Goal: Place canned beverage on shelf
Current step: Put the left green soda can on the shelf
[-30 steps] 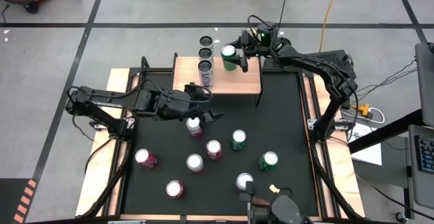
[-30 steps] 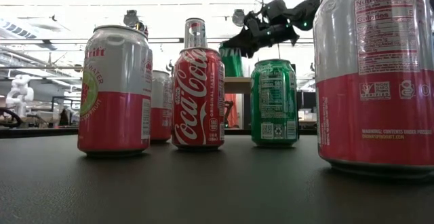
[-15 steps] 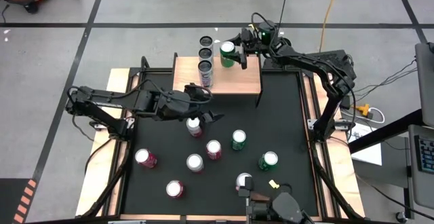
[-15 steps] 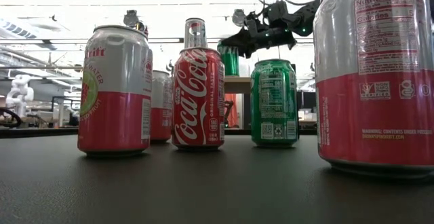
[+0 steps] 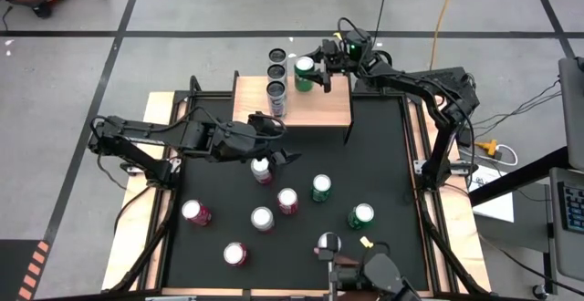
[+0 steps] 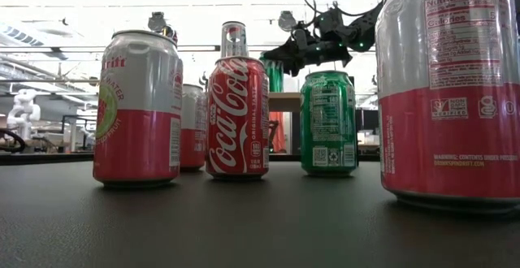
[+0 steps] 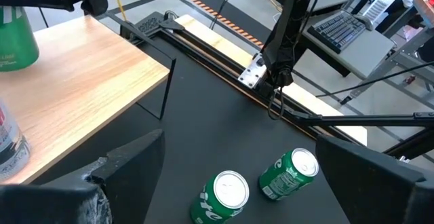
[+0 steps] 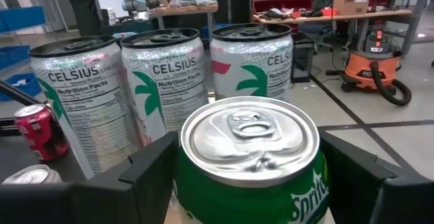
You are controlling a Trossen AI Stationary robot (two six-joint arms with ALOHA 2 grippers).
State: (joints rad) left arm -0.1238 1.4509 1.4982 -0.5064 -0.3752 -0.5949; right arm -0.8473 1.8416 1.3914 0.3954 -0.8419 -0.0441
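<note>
My right gripper [image 5: 308,73] clamps the green can [image 5: 305,71] over the shelf [image 5: 328,109]; it may bump the Celsius cans [image 5: 276,71] beside it.

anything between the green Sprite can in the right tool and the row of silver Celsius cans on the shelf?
Nothing: right wrist view shows an empty gap between the green Sprite can and the three silver Celsius cans.

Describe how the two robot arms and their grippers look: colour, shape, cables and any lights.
Both arms are black, built from slim jointed segments with black cables running along them. The left gripper has two flat, dark, matte fingers with squared ends. The right gripper has the same dark two-finger form, and a small green light glows on the wrist just behind it. No printed markings can be read.
</note>
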